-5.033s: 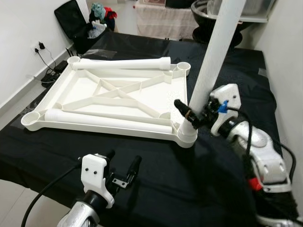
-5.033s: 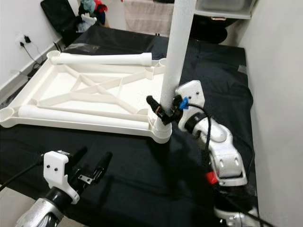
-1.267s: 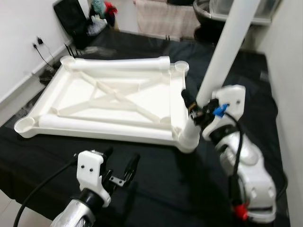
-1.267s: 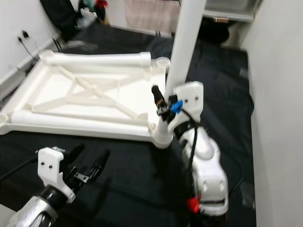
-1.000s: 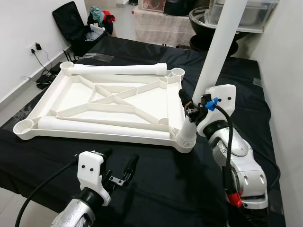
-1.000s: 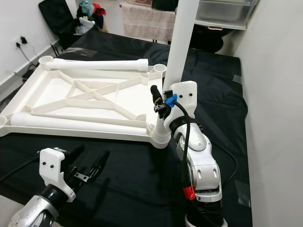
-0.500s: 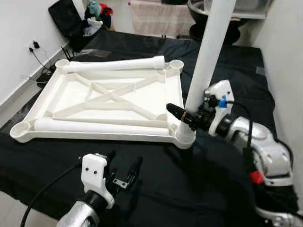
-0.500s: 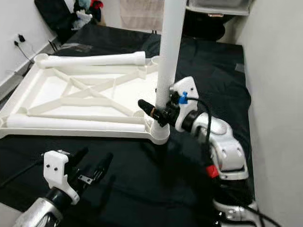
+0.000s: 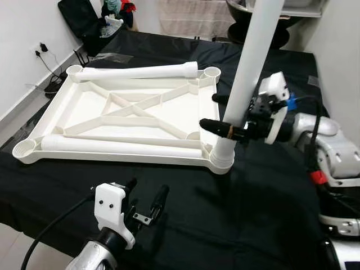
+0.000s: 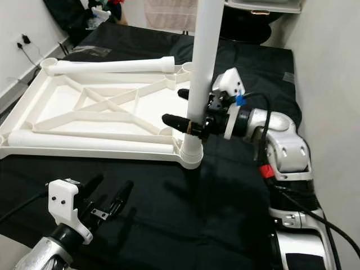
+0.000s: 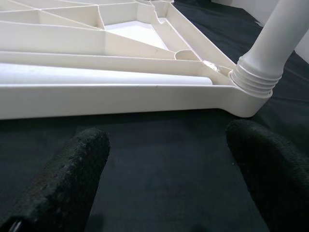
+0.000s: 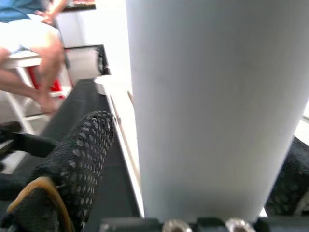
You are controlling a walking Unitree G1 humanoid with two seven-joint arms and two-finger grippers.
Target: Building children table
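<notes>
- We saw the white tabletop (image 9: 129,121) lying upside down on the black cloth (image 9: 253,214), its ribbed underside and four corner sockets facing up — in our judgement so that the legs could be fitted from above.
- One leg (image 9: 247,79) stood nearly upright in the near right corner socket (image 9: 221,160), leaning a little to the right toward its top; the threaded collar at its foot sat in the socket, though we could not tell how far home it was.
- Our right gripper (image 9: 220,112) reached in from the right and straddled that leg low down, one black finger on the near side and one on the far side. In the right wrist view a gap showed between the tube and one finger, so we read the fingers as open around it — a position that suited steadying or twisting the leg into its socket.
- Two spare legs lay flat inside the tabletop: one along the far edge (image 9: 138,71), one along the near edge (image 9: 121,147), kept within reach for the other corners.
- Our left gripper (image 9: 145,202) hovered above the cloth near the tabletop's near edge, fingers spread apart and holding nothing; it was pointed toward the seated leg's corner.
- We judged three sockets were yet to be filled.
</notes>
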